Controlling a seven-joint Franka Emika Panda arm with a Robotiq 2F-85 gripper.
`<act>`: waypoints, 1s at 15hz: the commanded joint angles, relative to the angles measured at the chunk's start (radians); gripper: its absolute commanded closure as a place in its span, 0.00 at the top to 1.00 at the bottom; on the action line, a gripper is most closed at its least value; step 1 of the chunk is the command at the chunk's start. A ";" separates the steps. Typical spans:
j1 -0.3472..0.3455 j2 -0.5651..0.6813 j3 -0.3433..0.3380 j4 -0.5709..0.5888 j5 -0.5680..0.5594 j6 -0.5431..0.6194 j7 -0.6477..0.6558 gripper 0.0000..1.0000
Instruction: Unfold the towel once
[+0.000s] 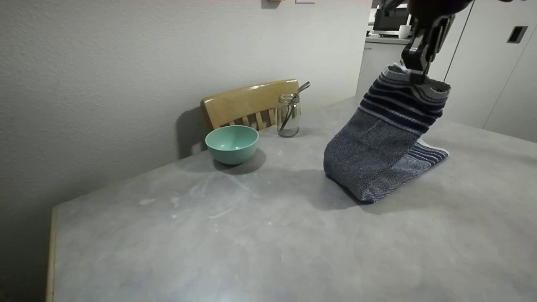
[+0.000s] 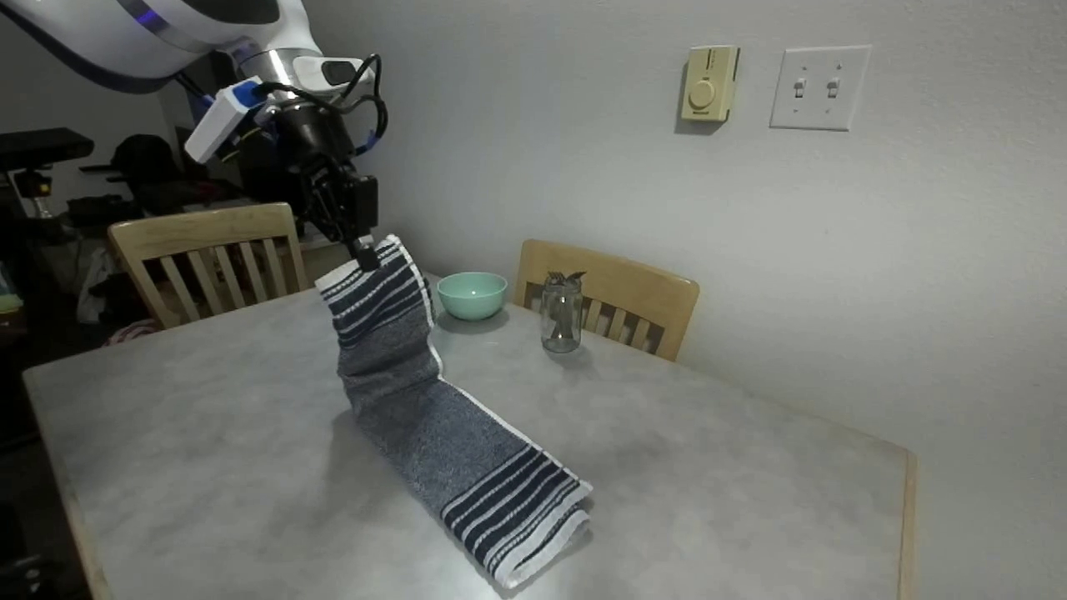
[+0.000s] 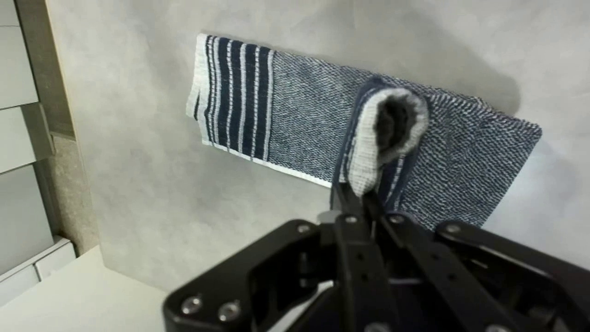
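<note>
Unfold judged about half done: one striped end of towel (image 2: pixel 417 408) is pinched by gripper (image 2: pixel 365 257) and held up toward far left in an exterior view, other end laid on table (image 2: pixel 708 500), nearer and further right; lay-out and release not yet done

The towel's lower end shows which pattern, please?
The towel's lower end has navy and white stripes, clearest in the wrist view.

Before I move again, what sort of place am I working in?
Likely an eating area in a home or office: wooden chairs, a teal bowl and a glass jar of utensils.
</note>
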 commanded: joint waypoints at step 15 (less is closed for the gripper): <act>-0.251 -0.244 -0.159 -0.291 -0.053 0.223 -0.364 0.01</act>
